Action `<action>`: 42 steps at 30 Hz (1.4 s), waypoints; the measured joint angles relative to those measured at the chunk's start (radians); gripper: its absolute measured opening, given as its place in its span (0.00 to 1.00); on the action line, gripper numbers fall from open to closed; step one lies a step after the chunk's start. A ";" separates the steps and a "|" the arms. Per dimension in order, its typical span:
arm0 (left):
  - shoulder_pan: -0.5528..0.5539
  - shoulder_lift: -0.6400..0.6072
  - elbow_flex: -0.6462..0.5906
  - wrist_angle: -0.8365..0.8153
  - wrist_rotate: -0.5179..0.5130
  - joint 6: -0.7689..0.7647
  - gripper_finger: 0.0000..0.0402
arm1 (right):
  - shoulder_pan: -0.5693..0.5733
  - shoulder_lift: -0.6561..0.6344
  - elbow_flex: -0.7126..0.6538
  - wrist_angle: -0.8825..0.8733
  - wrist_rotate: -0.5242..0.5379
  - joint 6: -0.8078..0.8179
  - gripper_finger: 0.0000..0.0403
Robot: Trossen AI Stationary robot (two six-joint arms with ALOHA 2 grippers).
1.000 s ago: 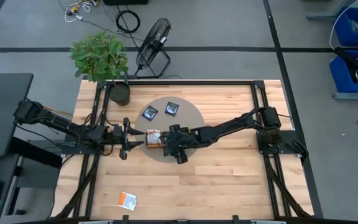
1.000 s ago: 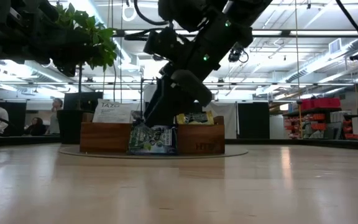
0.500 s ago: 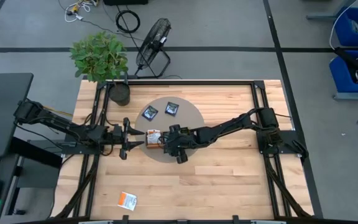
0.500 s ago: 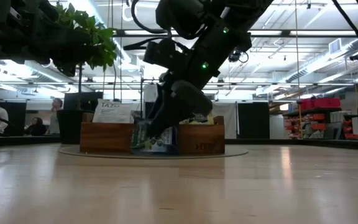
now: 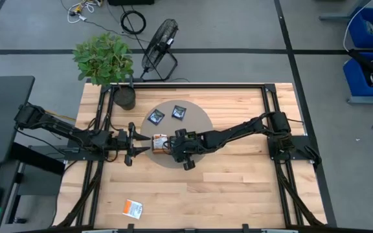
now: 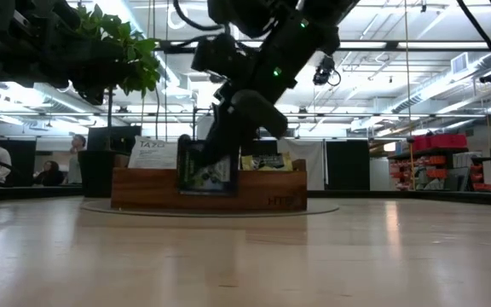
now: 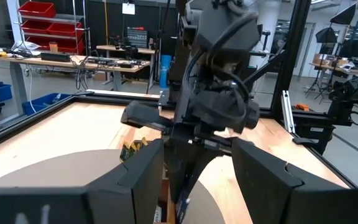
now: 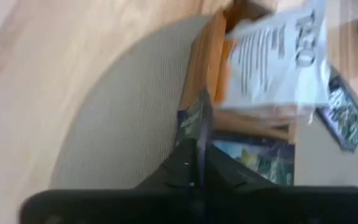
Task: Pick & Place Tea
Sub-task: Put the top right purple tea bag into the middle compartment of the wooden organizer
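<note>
With the right hand pinching a dark sachet at the front of the wooden tray on the bench — lift straight, keep the pinch firm — the left hand waits spread beside the tray.

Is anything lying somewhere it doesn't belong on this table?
Yes. One orange-and-white tea sachet lies alone near the table's front edge, far from the wooden tray on the round mat. Two dark sachets also lie loose on that mat.
</note>
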 joint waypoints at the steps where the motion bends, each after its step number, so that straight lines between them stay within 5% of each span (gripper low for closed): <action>1: 0.000 0.000 0.000 0.000 0.000 0.000 0.49 | 0.000 -0.001 0.009 -0.004 -0.003 0.001 0.06; 13: -0.001 0.000 0.001 -0.001 0.001 -0.027 0.49 | 0.000 -0.030 0.025 -0.038 -0.024 0.016 0.01; 28: 0.006 0.057 0.251 -0.408 0.007 -0.008 0.49 | 0.000 -0.091 0.021 0.061 -0.005 0.069 0.00; 42: 0.011 0.216 0.324 -0.457 -0.012 -0.024 0.49 | 0.007 -0.102 0.020 0.151 0.002 0.057 0.00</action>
